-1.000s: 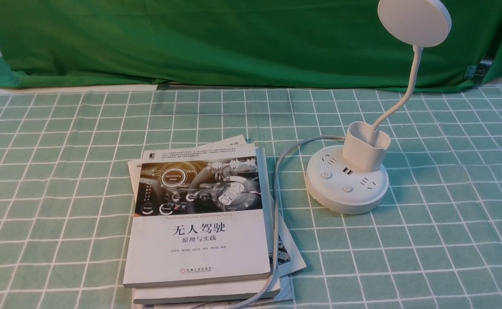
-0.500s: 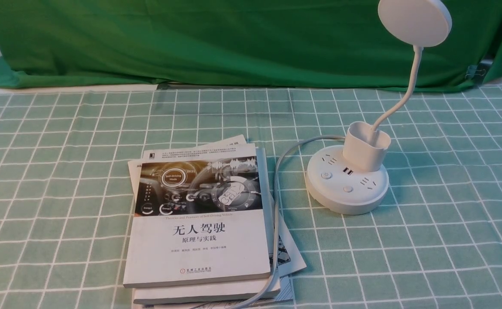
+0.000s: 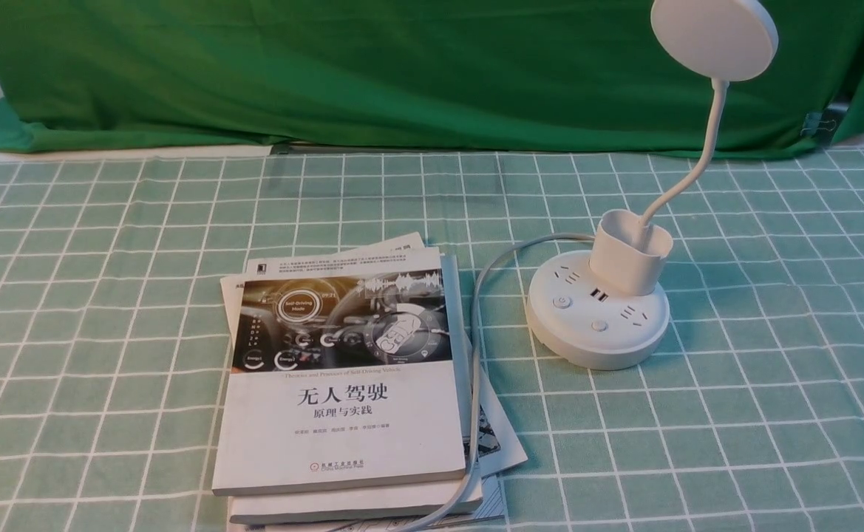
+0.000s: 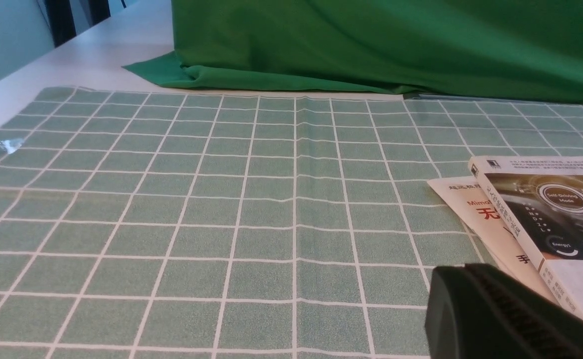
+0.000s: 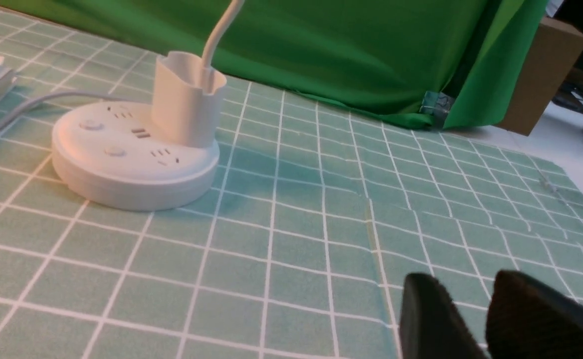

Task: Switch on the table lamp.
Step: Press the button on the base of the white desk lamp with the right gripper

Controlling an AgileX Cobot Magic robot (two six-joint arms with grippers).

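On the right side of the checked cloth, the lamp is being supported upright by its round base, with the cup rising from the base and the thin neck curving up to the disc head at the top edge of the front view. Two buttons and several sockets are being presented on the base top. A white cord is being led from the rear of the base down along the right edge of the books, which are lying stacked just left of the lamp, apart from it. The right gripper is being held low over bare cloth, well apart from the lamp, fingers spread with nothing between them. Of the left gripper, only the dark fingers are being shown, near the books; they are pressed together with nothing held.
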